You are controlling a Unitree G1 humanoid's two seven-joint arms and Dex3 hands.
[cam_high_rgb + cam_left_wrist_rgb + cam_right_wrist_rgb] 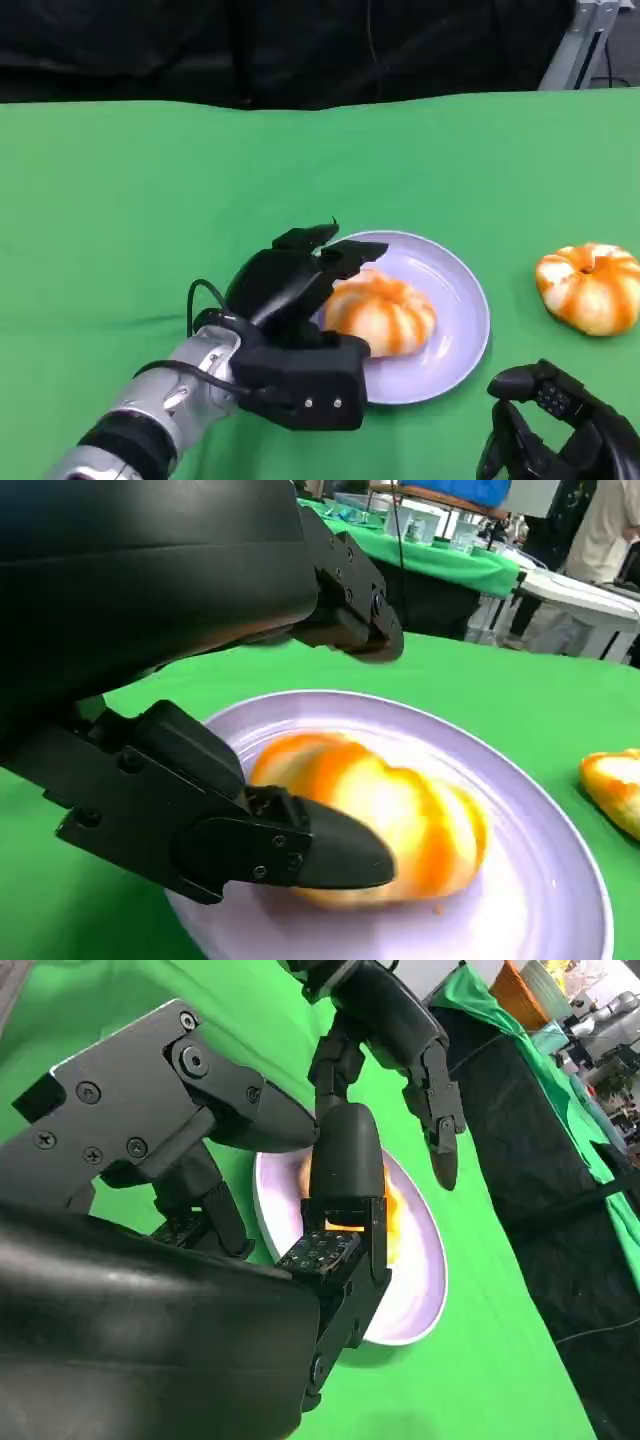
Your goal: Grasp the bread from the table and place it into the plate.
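An orange-and-white striped bread point(385, 312) lies on the lavender plate point(455, 300) in the middle of the green table. My left hand point(295, 330) reaches over the plate's left rim. Its fingers are spread above the bread and its thumb lies low beside it. In the left wrist view the upper fingers point(350, 610) stand well apart from the bread point(400, 820), which rests on the plate point(540, 810). My right hand point(565, 425) hangs at the near right edge with nothing in it. Its fingers are nearly closed in the right wrist view, which also catches the plate point(415, 1280).
A second striped bread point(590, 288) lies on the green cloth point(150, 200) to the right of the plate, near the right edge. A black backdrop runs behind the table, and a metal frame point(585, 40) stands at the far right corner.
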